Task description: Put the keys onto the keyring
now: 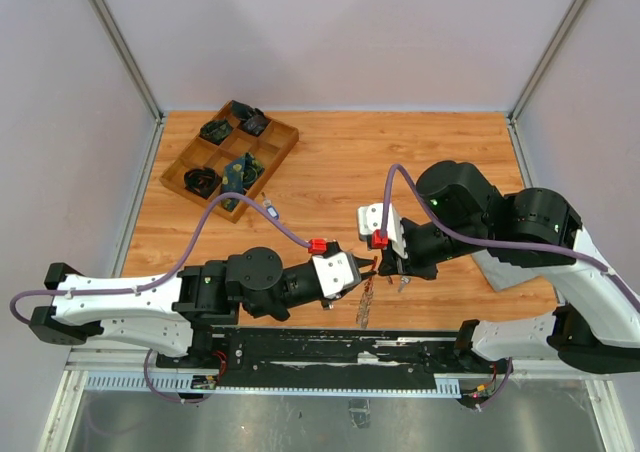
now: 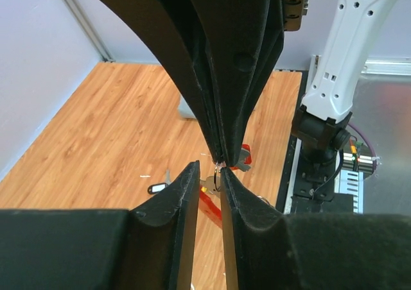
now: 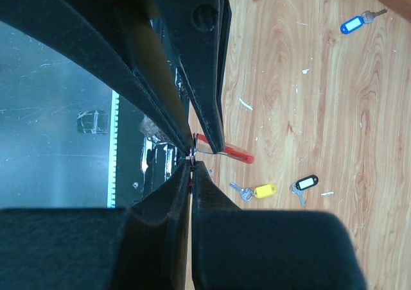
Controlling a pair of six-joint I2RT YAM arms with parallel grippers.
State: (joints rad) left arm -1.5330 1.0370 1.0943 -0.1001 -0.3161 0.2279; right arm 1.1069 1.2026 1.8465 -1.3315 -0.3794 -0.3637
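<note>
- Right gripper (image 3: 191, 163) is clamped on the silvery metal keyring (image 3: 228, 153) with a curved red plastic part.
- Left gripper (image 2: 210, 174) meets it tip to tip, fingers barely apart; its grip cannot be told.
- Just beyond, a yellow-headed silver key (image 3: 263, 190) lies on the wooden table (image 3: 308, 97).

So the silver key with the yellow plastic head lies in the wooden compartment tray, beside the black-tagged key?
No: the yellow-headed key lies on the bare wooden tabletop, beside the black-tagged key. The right wrist view shows it.

Silvery keyring (image 3: 228, 152) with red part, held aloft, yellow-headed key (image 3: 260, 191) lying flat nearby, unattached
</note>
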